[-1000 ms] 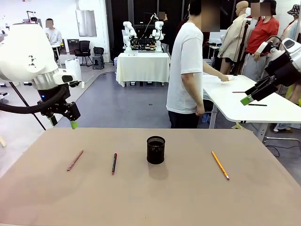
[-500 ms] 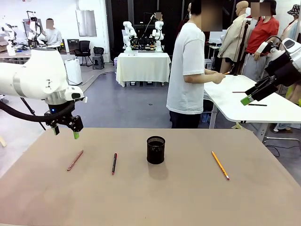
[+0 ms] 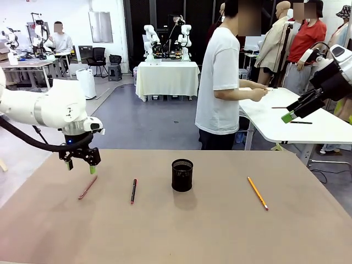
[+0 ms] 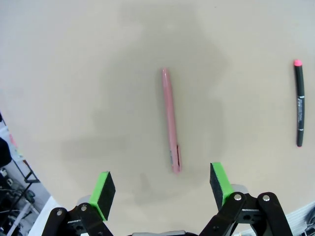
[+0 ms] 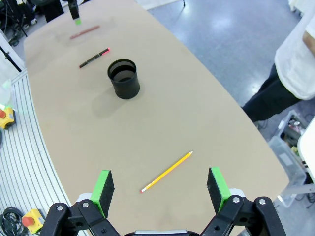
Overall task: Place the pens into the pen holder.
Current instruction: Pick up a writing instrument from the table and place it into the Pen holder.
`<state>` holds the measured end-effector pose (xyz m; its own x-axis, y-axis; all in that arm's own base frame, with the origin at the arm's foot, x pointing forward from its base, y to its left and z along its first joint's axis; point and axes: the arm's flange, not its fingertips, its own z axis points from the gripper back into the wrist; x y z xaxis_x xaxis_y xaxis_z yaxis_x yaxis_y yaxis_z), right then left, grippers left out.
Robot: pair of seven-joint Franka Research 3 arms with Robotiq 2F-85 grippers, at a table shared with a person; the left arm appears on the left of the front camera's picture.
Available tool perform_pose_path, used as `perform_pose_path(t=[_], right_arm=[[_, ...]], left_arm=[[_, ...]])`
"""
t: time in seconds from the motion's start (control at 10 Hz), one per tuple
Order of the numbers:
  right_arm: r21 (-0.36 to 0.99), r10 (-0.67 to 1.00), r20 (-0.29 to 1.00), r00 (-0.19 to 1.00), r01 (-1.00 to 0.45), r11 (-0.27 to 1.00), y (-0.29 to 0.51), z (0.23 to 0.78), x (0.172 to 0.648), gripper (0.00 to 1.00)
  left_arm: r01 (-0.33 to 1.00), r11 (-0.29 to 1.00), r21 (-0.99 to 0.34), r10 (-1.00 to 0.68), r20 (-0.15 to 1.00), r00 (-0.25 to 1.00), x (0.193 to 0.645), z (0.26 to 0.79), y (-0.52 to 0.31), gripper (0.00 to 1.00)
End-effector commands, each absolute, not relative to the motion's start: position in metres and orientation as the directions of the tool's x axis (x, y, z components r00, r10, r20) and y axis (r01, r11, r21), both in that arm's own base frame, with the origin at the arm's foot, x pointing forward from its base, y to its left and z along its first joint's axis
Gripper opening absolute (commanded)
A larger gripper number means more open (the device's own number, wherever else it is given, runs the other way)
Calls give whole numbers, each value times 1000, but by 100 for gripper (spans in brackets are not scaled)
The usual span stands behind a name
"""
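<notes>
1. Near the middle of the brown counter [image 3: 220,236]: pen holder [image 3: 182,175], a black mesh cup, upright, touching none of the pens. Its open mouth seen from above in the right wrist view [image 5: 124,78].
2. Near, at 9 o'clock from it (12 o'clock meaning straight across toward the far side): black pen [image 3: 133,191] with red ends, flat on the counter, lying roughly along the 12-to-6 line.
3. Farther out at 9 o'clock, well apart from the cup: pink pen [image 3: 87,187], flat, far end tipped toward 1 o'clock.
4. At 3 o'clock from the cup, well apart: orange-yellow pencil [image 3: 257,193], flat, far end toward 11 o'clock, near end toward 5.
5. Just beyond the pink pen's far end, at 12 o'clock from it: left claw [image 3: 81,167], pointing down, jaws spread wide, gripping nothing, not touching the pen. From its own wrist camera [image 4: 160,189]: pink pen [image 4: 170,120] on the counter below the gap, nearer one green pad than the other; black pen [image 4: 299,103] off at 2 o'clock by the picture's edge.
6. At 2 o'clock from the cup, raised well above the counter's right side: right claw [image 3: 291,113], jaws wide apart, gripping nothing. From its wrist camera [image 5: 160,183]: pencil [image 5: 167,171] far below between the pads.
7. Beyond the far edge, at about 1 o'clock: person [image 3: 220,82] in a white T-shirt, turned toward a white table [image 3: 308,132], both hands [image 3: 257,94] out together over its edge.
</notes>
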<state>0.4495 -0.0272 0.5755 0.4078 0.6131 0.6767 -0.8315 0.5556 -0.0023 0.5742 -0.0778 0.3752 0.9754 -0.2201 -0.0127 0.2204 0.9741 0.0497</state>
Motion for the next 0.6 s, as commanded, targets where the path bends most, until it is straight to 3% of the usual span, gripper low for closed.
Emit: perform_pose_path(t=[0.0,0.5], right_arm=[[7,600,690,405,-832,555,-27,577,451,100],[7,600,690,405,-832,555,-27,577,451,100]], left_arm=[[232,972,44,-233,22,972,586,367,-82,100],[211,977,27,-212,100,972,595,353,-81,100]])
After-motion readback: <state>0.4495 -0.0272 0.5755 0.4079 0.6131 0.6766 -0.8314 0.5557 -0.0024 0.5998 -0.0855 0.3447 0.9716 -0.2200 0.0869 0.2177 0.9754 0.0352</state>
